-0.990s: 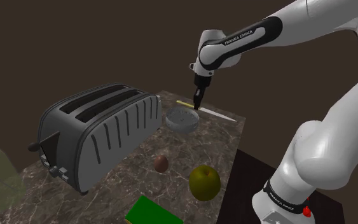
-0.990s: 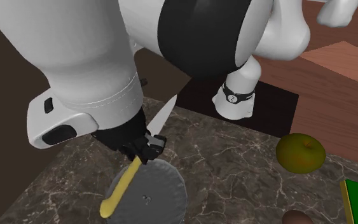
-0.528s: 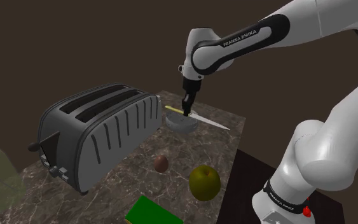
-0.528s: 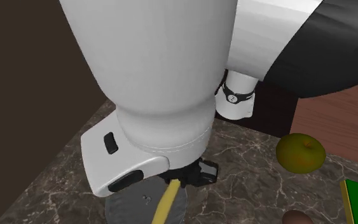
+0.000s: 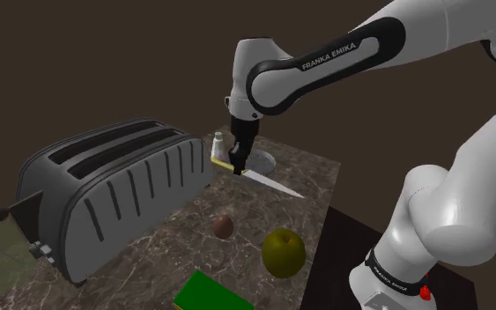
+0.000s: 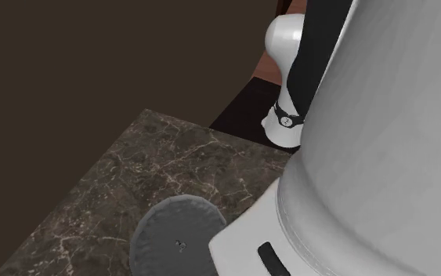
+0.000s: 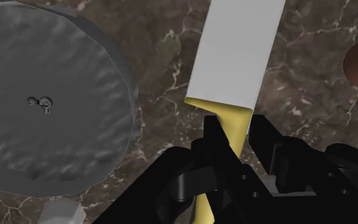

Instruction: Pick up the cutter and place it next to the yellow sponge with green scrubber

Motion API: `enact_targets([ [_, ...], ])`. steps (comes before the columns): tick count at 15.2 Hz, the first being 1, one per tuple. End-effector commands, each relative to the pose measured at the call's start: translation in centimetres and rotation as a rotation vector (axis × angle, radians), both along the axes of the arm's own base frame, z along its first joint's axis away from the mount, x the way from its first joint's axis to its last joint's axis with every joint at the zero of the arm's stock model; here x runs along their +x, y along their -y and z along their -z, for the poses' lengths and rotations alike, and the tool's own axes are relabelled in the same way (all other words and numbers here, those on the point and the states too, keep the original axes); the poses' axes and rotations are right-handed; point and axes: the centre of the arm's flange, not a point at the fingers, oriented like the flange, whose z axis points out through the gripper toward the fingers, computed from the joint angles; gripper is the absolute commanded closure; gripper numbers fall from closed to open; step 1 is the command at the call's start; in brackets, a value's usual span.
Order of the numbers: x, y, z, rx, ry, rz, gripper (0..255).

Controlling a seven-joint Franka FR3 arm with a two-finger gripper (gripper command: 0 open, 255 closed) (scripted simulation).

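Observation:
The cutter is a knife with a yellow handle (image 5: 222, 163) and a pale blade (image 5: 272, 183). It hangs level above the marble counter (image 5: 263, 216), with my gripper (image 5: 238, 161) shut on the handle. In the wrist view the black fingers (image 7: 217, 139) clasp the yellow handle (image 7: 232, 124), and the blade (image 7: 238, 54) points away from the hand. The green-topped sponge (image 5: 210, 293) lies at the counter's near edge in the shoulder view, well apart from the knife.
A big grey toaster (image 5: 105, 194) stands at the shoulder view's left, close to the gripper. A grey plate (image 5: 264, 162) (image 6: 175, 235) (image 7: 44, 102) lies next to the hand, with a small white shaker (image 5: 219, 141) beside it. A green apple (image 5: 283, 253) and a brown lump (image 5: 224, 226) lie near the sponge.
The gripper has carried the knife up off the counter and toward the shoulder view's left, past the plate. The toaster now sits further left, and a white shaker has come into sight.

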Motion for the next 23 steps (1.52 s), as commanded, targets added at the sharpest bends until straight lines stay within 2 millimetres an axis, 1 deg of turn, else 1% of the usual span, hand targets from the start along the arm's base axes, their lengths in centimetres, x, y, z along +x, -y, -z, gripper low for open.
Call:
enact_targets([
  [1,-0.2,-2.7,0.1,0.0,0.001,0.0,255],
  [23,-1.5,-31.7,0.1,0.0,0.001,0.0,255],
])
